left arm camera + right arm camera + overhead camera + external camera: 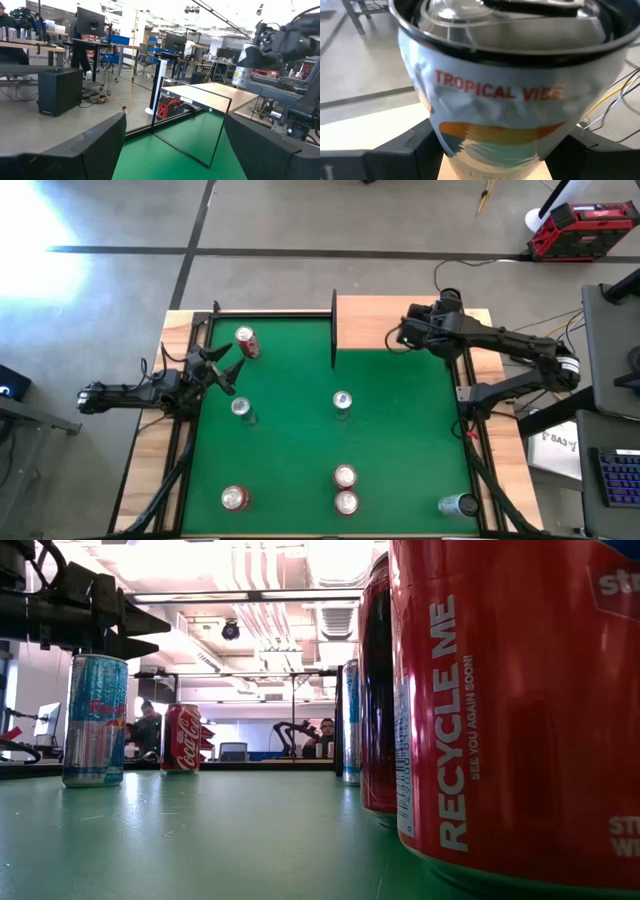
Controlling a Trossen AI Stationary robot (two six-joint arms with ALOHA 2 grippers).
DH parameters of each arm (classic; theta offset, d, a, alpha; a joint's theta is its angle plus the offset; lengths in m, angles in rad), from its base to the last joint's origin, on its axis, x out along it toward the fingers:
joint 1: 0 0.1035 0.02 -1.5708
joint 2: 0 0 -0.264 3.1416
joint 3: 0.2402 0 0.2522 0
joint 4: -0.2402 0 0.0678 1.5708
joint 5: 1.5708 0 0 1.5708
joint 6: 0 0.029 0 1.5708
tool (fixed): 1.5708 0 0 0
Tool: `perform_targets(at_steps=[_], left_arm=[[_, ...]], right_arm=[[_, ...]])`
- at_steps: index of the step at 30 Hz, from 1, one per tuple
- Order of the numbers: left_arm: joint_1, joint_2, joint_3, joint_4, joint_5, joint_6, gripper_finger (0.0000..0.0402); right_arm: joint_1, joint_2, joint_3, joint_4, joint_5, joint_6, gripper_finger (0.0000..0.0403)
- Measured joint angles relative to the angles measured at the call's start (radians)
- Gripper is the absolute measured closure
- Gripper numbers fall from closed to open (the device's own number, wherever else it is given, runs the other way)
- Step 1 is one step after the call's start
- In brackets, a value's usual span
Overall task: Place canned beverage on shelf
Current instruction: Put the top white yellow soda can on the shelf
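Note:
The shelf (375, 320) is a light-wood board with thin black posts at the table's far edge; it also shows in the left wrist view (200, 95). My right gripper (403, 336) is over the board, shut on a pale blue can (495, 100) printed "TROPICAL VIBE"; this can also shows in the left wrist view (244, 67). My left gripper (226, 370) is open and empty at the table's left side, between a red can (246, 342) and a silver-blue can (241, 410), both standing on the green felt. My right gripper pinches the can's side wall (432, 135) between its two fingers (410, 145), one on each side of the can. The fingers come roughly level from the table's right side. The can stands upright over the shelf board (495, 170); whether its base touches the board I cannot tell.
More cans stand on the felt: a silver-blue one (342, 402) at the middle, two red ones (345, 488) near the front, one red (234, 498) at the front left, and one (458, 505) at the front right. People and desks show beyond the table.

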Motion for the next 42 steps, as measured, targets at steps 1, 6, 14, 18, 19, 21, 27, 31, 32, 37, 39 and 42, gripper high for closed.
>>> perform_targets(at_steps=[1,6,14,18,19,21,27,31,32,37,39,42], left_arm=[[0.0,0.0,0.0,0.0,0.0,0.0,0.0078],[0.0,0.0,0.0,0.0,0.0,0.0,0.0078],[0.0,0.0,0.0,0.0,0.0,0.0,0.0078],[0.0,0.0,0.0,0.0,0.0,0.0,0.0078],[0.0,0.0,0.0,0.0,0.0,0.0,0.0078],[0.0,0.0,0.0,0.0,0.0,0.0,0.0078],[0.0,0.0,0.0,0.0,0.0,0.0,0.0078],[0.0,0.0,0.0,0.0,0.0,0.0,0.0078],[0.0,0.0,0.0,0.0,0.0,0.0,0.0078],[0.0,0.0,0.0,0.0,0.0,0.0,0.0078],[0.0,0.0,0.0,0.0,0.0,0.0,0.0078],[0.0,0.0,0.0,0.0,0.0,0.0,0.0078]], right_arm=[[-0.013,0.001,-0.001,0.021,0.0,-0.031,0.0145],[-0.073,0.002,-0.007,0.128,-0.009,-0.138,0.0145],[-0.208,0.002,-0.048,0.32,-0.07,-0.319,0.0145],[-0.281,0.002,-0.049,0.329,-0.117,-0.331,0.0145],[-0.296,0.002,-0.049,0.338,-0.124,-0.339,0.0144],[-0.318,0.002,-0.049,0.368,-0.145,-0.379,0.0144],[-0.358,0.002,-0.049,0.475,-0.192,-0.509,0.0144],[-0.371,0.002,-0.049,0.503,-0.192,-0.538,0.0144],[-0.371,0.002,-0.049,0.501,-0.191,-0.536,0.0144],[-0.378,0.002,-0.06,0.509,-0.194,-0.497,0.0144],[-0.383,0.002,-0.067,0.512,-0.194,-0.475,0.0144],[-0.388,0.002,-0.077,0.524,-0.189,-0.467,0.0144]])
